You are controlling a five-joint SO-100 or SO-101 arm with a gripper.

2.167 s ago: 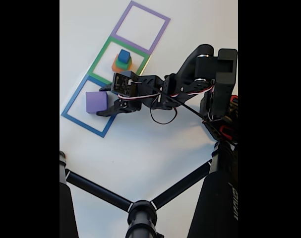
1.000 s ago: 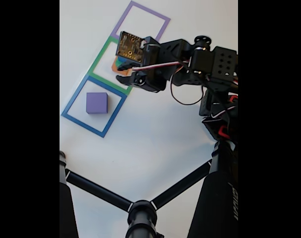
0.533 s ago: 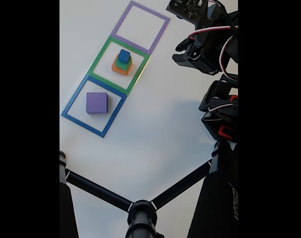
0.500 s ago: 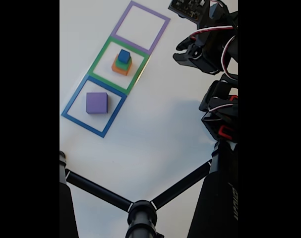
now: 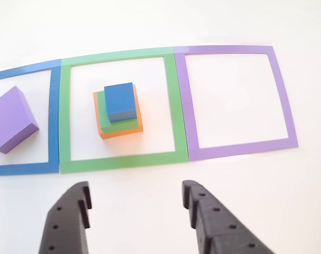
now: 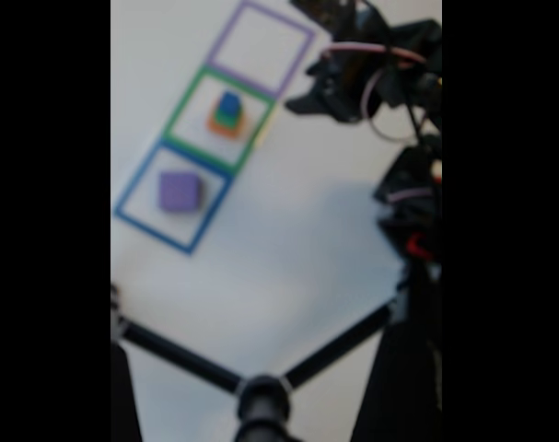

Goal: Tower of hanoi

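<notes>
- Now the gripper point(image 5: 136, 198) hangs with its jaws wide apart, holding nothing, near the green outline point(image 5: 118, 106).
- Inside it, the blue cube point(image 5: 120, 100) tops the green block point(image 5: 129, 123) and orange block point(image 5: 120, 131).
- Separately, the purple block point(image 5: 11, 119) sits in the blue outline point(image 5: 53, 121) (the fixed view is blurred).

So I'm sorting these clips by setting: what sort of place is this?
Probably a tabletop test bench for a hobby robot arm, not a home or workshop. A plain white table carries three flat coloured square outlines, small matte stacking blocks sit inside them, and an open black gripper hovers nearby.
</notes>
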